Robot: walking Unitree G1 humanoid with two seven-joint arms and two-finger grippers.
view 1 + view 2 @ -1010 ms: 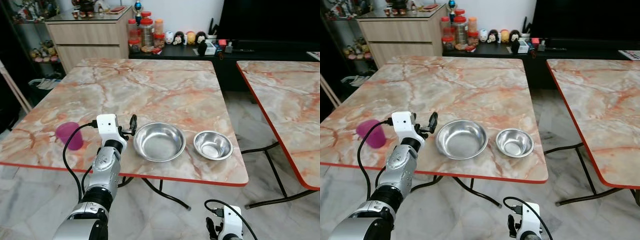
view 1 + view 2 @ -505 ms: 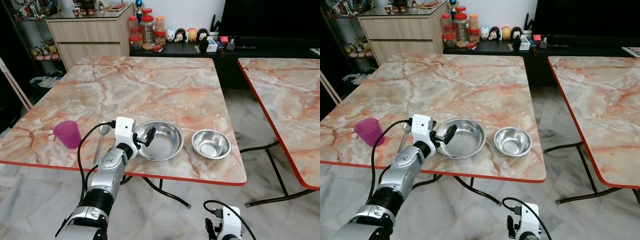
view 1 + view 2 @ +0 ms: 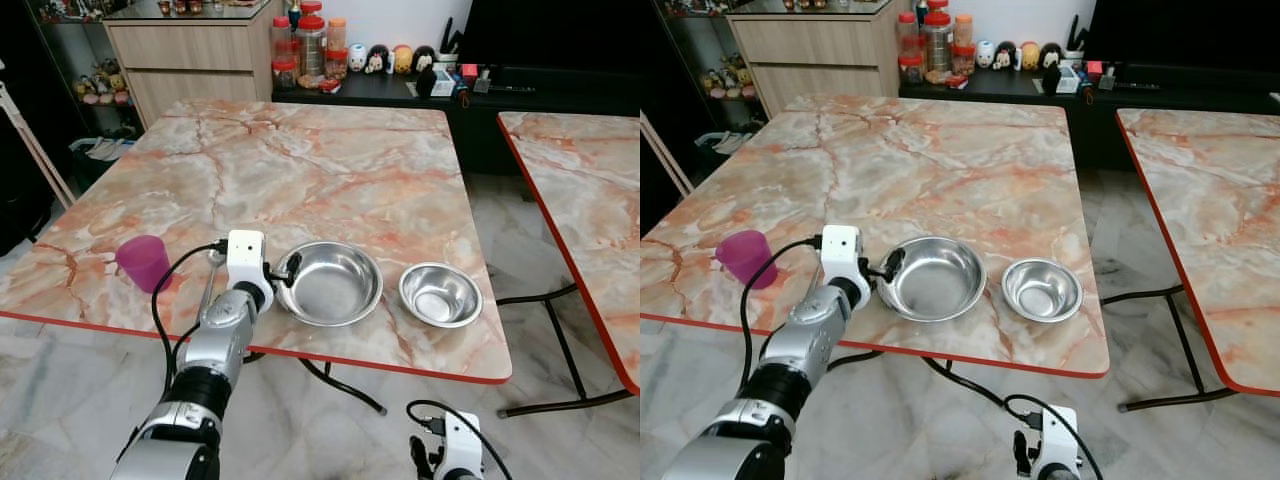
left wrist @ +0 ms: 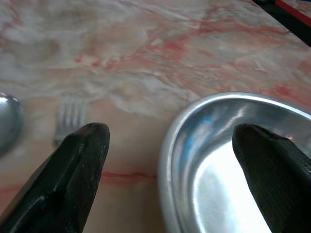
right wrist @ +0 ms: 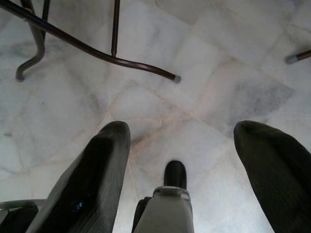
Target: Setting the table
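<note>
A large steel bowl [image 3: 330,283] sits near the front edge of the marble table [image 3: 320,170], with a small steel bowl [image 3: 440,294] to its right. My left gripper [image 3: 286,270] is open at the large bowl's [image 4: 233,165] left rim, one finger outside the rim and the other over the bowl's inside. Just left of that bowl lie a fork [image 4: 70,118] and a spoon [image 4: 7,121]. A purple cup [image 3: 145,262] stands further left. My right gripper [image 5: 177,131] hangs open above the floor.
A second marble table [image 3: 590,200] stands to the right across a gap of tiled floor. A wooden sideboard [image 3: 190,50] and a low dark shelf with jars and figurines [image 3: 330,50] are behind. Black table legs [image 5: 97,48] cross the floor below.
My left gripper has moved right and down, from beside the large bowl to its left rim. The head view has shifted a little; the bowls and cup have not moved.
</note>
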